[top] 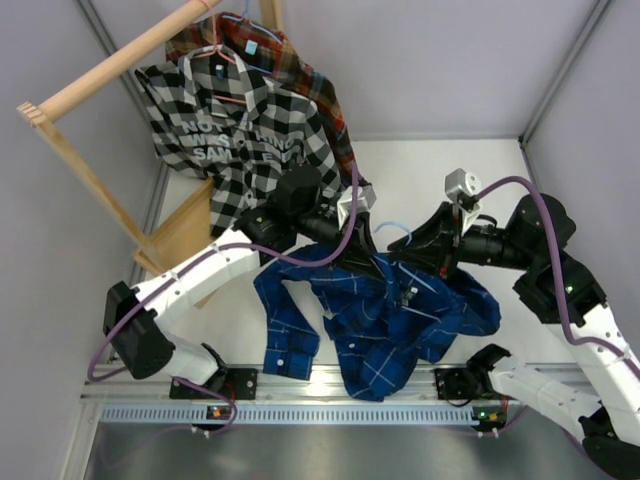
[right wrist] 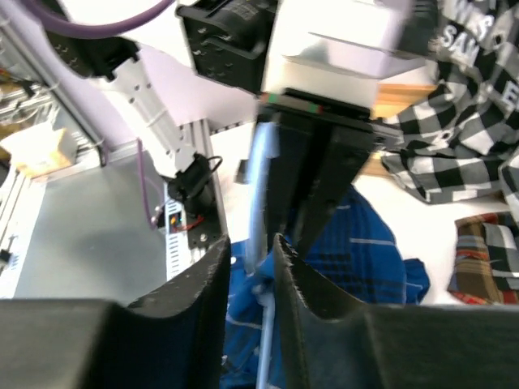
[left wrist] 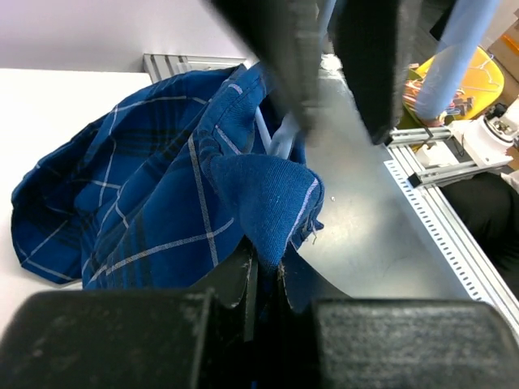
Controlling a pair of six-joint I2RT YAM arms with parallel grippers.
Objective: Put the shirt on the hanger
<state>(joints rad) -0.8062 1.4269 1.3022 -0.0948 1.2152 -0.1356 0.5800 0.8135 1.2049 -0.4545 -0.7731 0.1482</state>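
The dark blue plaid shirt (top: 380,320) hangs bunched between both grippers, its lower part lying on the table near the front edge. My left gripper (top: 362,240) is shut on a fold of the shirt (left wrist: 162,194), pinched between its fingertips (left wrist: 243,271). The light-blue hanger (top: 394,228) shows as a hook above the shirt and part of its arms at the collar. In the right wrist view its wire (right wrist: 261,186) runs between the jaws of my right gripper (right wrist: 253,251), which is closing on it. In the top view my right gripper (top: 418,255) sits close to the left gripper. The hanger wire (left wrist: 276,134) goes into the shirt's opening.
A black-and-white checked shirt (top: 240,130) and a red-brown plaid shirt (top: 300,60) hang on a wooden rack (top: 110,70) at the back left, on a pinkish hanger (top: 225,55). A metal rail (top: 330,385) runs along the table's near edge.
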